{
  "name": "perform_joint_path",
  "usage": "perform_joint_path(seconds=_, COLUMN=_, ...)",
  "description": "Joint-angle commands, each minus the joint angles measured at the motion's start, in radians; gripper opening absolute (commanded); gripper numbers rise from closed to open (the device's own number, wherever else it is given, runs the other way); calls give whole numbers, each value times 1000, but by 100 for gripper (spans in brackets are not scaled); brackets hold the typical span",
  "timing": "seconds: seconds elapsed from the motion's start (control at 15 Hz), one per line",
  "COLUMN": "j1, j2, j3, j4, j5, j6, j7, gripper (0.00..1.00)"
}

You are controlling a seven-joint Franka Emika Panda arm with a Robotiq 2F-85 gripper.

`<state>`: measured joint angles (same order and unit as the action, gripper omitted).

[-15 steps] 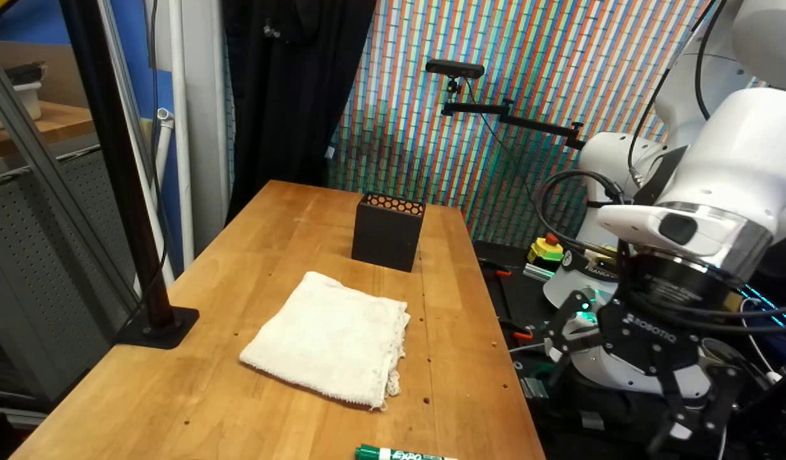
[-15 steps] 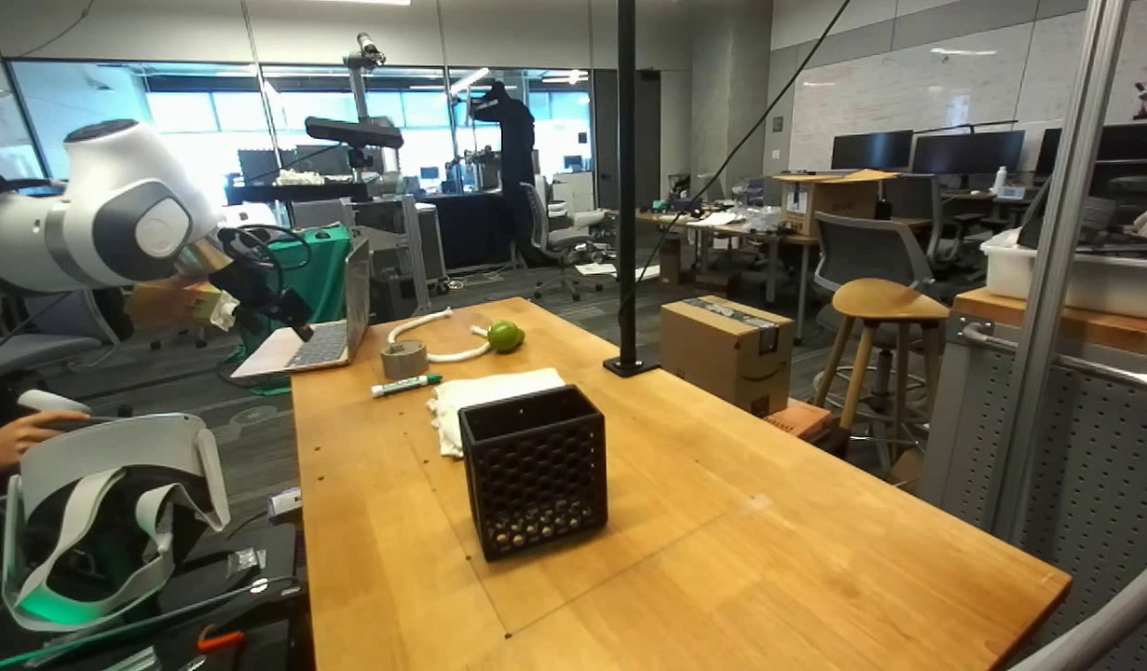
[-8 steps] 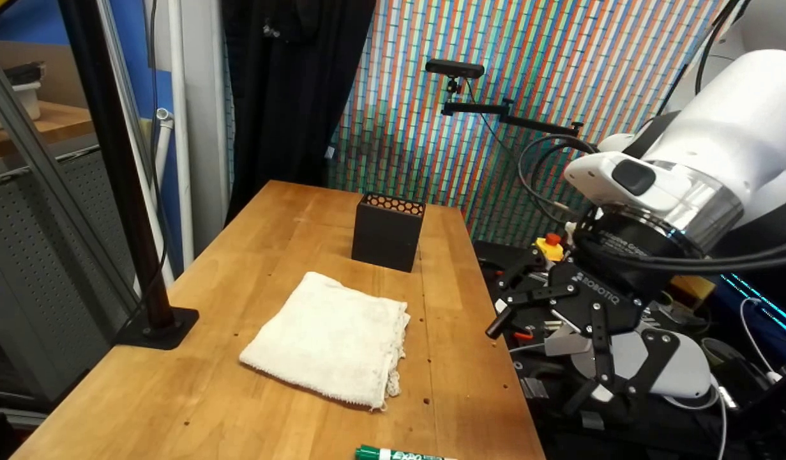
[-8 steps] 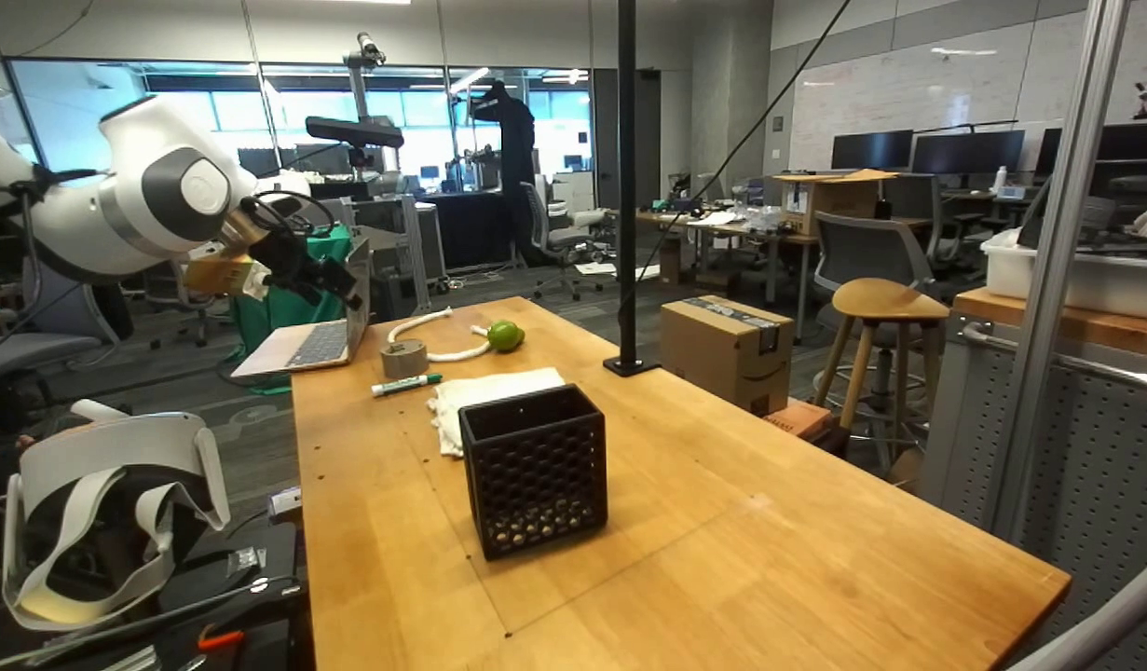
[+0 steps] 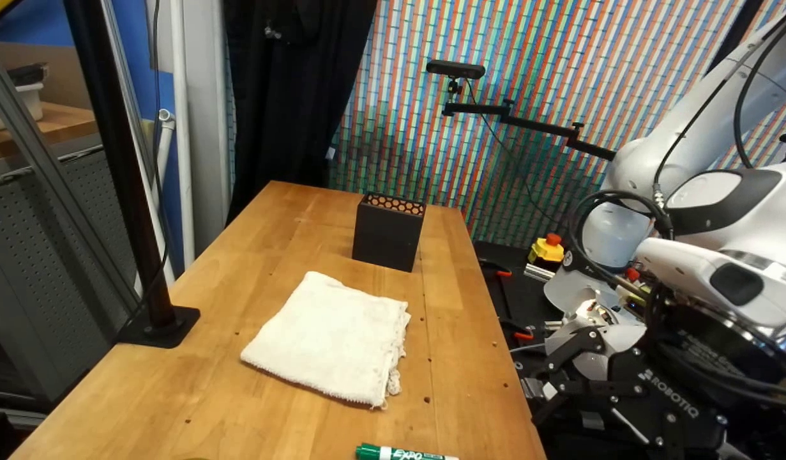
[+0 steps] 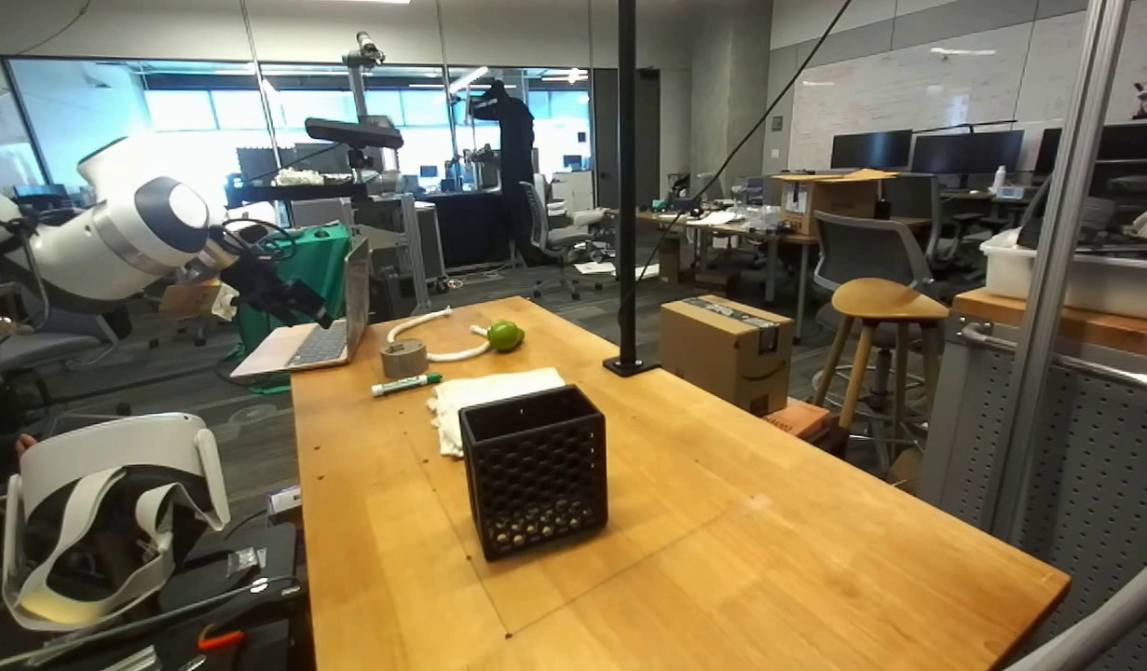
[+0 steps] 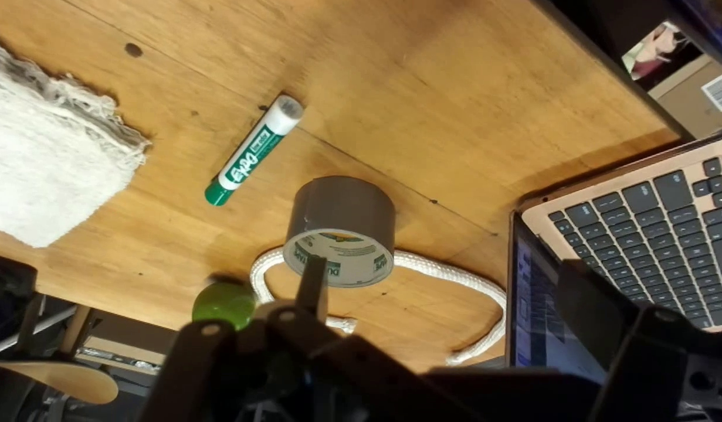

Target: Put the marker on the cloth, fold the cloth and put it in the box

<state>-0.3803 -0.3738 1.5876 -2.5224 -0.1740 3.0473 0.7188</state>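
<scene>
The slim white-and-green plastic marker (image 7: 252, 151) lies on the light-brown wooden table (image 7: 454, 88), its green cap towards 7 o'clock and its white end towards 1 o'clock in the wrist view. Near it at 9 o'clock, apart, is the cream, rectangular, towel-like cloth (image 7: 44, 152), its frayed edge facing the marker. At the marker's 6 o'clock is a round green object (image 7: 220, 302); between 4 and 5 o'clock, a grey roll of duct tape (image 7: 343, 202) with a white braided rope (image 7: 443, 266) curving beside it. In an exterior view the black, cube-shaped, open-topped box (image 5: 387, 236) stands upright on the table at 1 o'clock of the cloth, apart from it; the marker is at 5 o'clock. The black 2-fingered gripper (image 7: 451, 287) shows past the table's edge there, between 3 and 4 o'clock of the cloth. Its jaws stand wide apart, the rope and the edge of a rose-gold laptop (image 7: 648, 237) visible through the gap in the wrist view.
</scene>
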Motion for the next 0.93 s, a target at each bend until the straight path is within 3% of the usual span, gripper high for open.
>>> perform_joint_path(seconds=0.0, j1=-271, j2=-90, j3=239, j4=122, j5=10, j6=-3, j7=35, gripper=100)
perform_joint_path(seconds=0.2, j1=-479, j2=-162, j3=411, j4=210, j5=26, j6=6, j7=19, gripper=100)
perform_joint_path(seconds=0.4, j1=-637, j2=-243, j3=517, j4=277, j5=20, j6=7, j7=8, gripper=100)
perform_joint_path(seconds=0.47, j1=-642, j2=-298, j3=517, j4=288, j5=149, j6=11, j7=-93, gripper=100)
perform_joint_path(seconds=0.67, j1=-700, j2=-362, j3=523, j4=311, j5=251, j6=-1, j7=-162, gripper=100)
perform_joint_path(seconds=0.87, j1=-709, j2=-403, j3=496, j4=319, j5=337, j6=-7, j7=-207, gripper=100)
